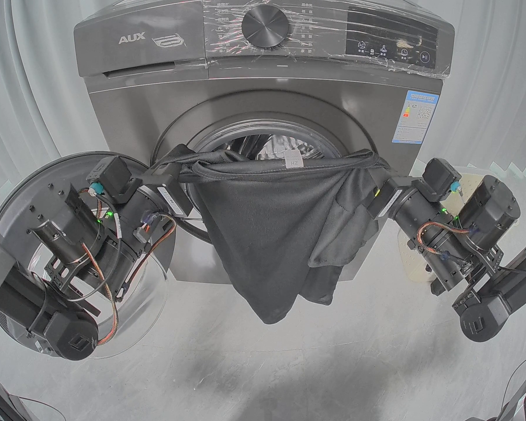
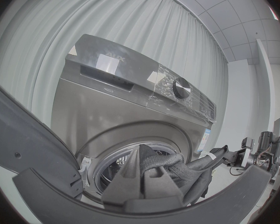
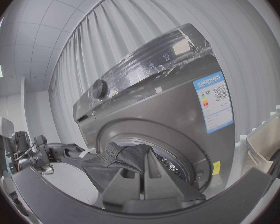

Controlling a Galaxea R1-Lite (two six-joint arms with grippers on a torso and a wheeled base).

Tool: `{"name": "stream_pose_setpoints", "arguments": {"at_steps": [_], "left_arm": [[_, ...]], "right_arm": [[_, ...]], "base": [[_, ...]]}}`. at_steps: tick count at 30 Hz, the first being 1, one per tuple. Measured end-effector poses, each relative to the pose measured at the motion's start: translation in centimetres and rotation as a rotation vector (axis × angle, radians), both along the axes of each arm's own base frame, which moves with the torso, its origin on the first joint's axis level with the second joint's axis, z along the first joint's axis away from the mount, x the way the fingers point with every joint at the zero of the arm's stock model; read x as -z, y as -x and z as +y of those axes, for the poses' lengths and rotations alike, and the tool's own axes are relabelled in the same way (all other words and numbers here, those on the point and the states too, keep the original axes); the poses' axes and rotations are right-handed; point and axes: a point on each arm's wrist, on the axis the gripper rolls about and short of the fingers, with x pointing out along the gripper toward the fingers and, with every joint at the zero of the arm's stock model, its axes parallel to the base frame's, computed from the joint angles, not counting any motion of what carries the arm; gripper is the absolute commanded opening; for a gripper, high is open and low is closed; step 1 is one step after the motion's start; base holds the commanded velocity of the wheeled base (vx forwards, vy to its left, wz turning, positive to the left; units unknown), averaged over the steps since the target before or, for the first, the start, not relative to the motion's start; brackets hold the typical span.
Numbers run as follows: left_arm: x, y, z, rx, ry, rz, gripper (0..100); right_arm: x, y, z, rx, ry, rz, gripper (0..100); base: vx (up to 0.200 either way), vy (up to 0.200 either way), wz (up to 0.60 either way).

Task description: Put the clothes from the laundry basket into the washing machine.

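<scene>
The left claw [image 1: 170, 178] and right claw [image 1: 381, 183] are gripping a dark garment [image 1: 274, 229] stretched across the washing machine [image 1: 158, 106] mouth; its sagging bulk is hanging outside, risking catching on the rim when pushed in.

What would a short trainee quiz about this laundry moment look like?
1. True or false: the washing machine has its door shut.
2. What grips the dark garment? A) the left gripper alone B) the right gripper alone C) both, one at each end.
3. Fill in: the garment hangs stretched across the machine's round front ____.
Key: 1 false, the door stands open; 2 C; 3 opening.
</scene>
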Motion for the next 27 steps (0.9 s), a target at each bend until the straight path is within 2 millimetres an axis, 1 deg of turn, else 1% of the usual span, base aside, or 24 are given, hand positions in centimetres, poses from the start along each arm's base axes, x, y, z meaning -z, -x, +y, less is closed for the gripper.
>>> {"name": "stream_pose_setpoints", "arguments": {"at_steps": [5,8,19,27], "left_arm": [[-0.3,0.1,0.2,-0.013,0.01,-0.007,0],[-0.4,0.0,0.4,-0.02,0.012,-0.011,0],[-0.9,-0.4,1.2,-0.051,0.019,-0.026,0],[-0.9,-0.4,1.3,-0.054,0.02,-0.028,0]], "right_arm": [[-1.3,0.1,0.5,-0.006,-0.039,-0.037,0],[-1.5,0.1,0.6,-0.008,-0.047,-0.045,0],[-1.3,0.1,0.7,-0.008,-0.044,-0.039,0],[-1.1,0.4,0.9,-0.018,-0.037,-0.029,0]], "base": [[0.0,0.0,0.0],[0.0,0.0,0.0],[0.0,0.0,0.0],[0.0,0.0,0.0]]}}
